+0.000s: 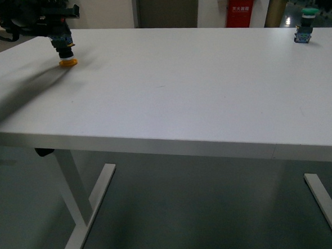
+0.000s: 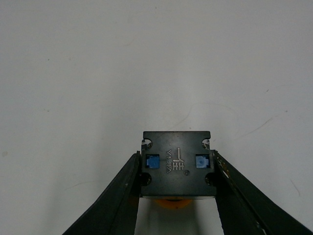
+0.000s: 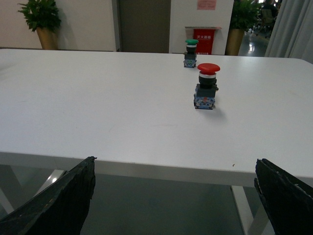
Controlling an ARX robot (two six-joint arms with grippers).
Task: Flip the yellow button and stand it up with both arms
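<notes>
The yellow button (image 1: 66, 53) hangs upside down at the table's far left in the front view, its yellow cap at or just above the white tabletop. My left gripper (image 1: 63, 40) is shut on its blue-grey block. In the left wrist view the block's dark underside (image 2: 176, 163) sits clamped between both fingers (image 2: 122, 196), with a sliver of yellow cap below it. My right gripper (image 3: 173, 196) is open and empty, out past the table's edge; its fingertips (image 3: 73, 191) frame the right wrist view. The right arm does not show in the front view.
A green-capped button (image 1: 304, 27) stands upright at the table's far right; it also shows in the right wrist view (image 3: 190, 53). A red-capped button (image 3: 206, 86) stands upright near it. The white table (image 1: 170, 96) has a near edge and legs below.
</notes>
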